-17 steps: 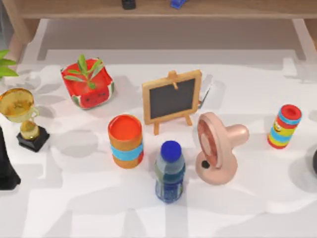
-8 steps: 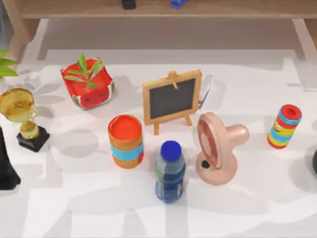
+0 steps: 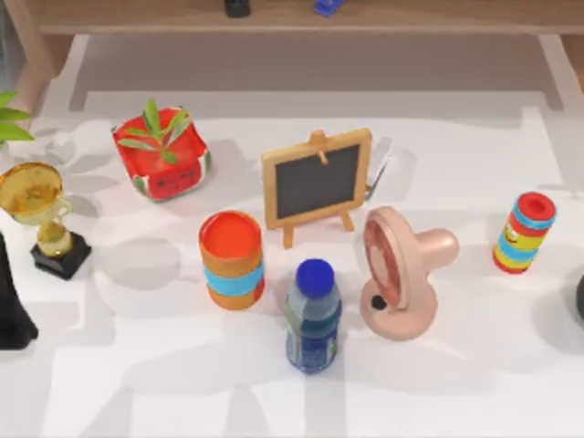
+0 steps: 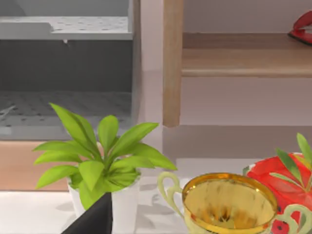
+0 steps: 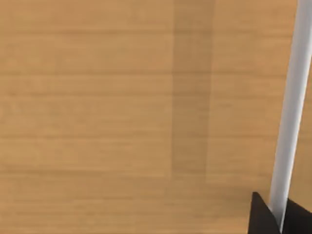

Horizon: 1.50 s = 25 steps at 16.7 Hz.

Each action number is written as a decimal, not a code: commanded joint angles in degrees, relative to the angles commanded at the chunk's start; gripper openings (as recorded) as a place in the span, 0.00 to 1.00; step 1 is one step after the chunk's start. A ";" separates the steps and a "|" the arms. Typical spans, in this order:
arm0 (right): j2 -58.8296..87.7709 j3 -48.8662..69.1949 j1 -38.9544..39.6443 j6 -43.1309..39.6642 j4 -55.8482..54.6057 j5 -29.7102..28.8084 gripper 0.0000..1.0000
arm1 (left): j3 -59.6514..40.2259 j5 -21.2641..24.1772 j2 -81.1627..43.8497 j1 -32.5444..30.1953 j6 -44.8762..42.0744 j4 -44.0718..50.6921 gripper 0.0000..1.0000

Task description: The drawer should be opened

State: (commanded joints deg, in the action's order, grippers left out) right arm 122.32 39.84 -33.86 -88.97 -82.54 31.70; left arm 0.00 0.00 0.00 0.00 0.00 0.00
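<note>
A light wooden drawer front spans the right wrist view at close range. A slim silver handle runs along it. My right gripper is at the handle's end, with a black finger pressed against each side of the bar, shut on it. A dark bit of the right arm sits at the table's right edge. My left gripper is parked at the table's left edge, beside a potted plant and a gold trophy.
Standing on the white table are a gold trophy, a watermelon pot, a small chalkboard, an orange can, a blue bottle, a pink fan and a striped can. A wooden shelf runs along the back.
No object on the table has moved. Only the shadows at the table's back right have shifted slightly.
</note>
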 joint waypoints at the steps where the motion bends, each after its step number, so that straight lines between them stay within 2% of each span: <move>1: 0.22 0.29 0.22 0.02 0.09 -0.15 0.00 | 0.00 0.00 0.00 0.00 0.00 0.00 1.00; 9: -3.89 -11.34 -6.29 0.07 -7.37 6.40 0.00 | 0.00 0.00 0.00 0.00 0.00 0.00 1.00; 14: -4.20 -12.09 -6.83 0.07 -8.00 6.96 0.00 | 0.00 0.00 0.00 0.00 0.00 0.00 1.00; 25: -4.20 -12.09 -6.83 0.07 -8.00 6.96 0.83 | 0.00 0.00 0.00 0.00 0.00 0.00 1.00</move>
State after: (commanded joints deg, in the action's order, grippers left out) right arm 118.12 27.74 -40.69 -88.90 -90.53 38.65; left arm 0.00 0.00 0.00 0.00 0.00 0.00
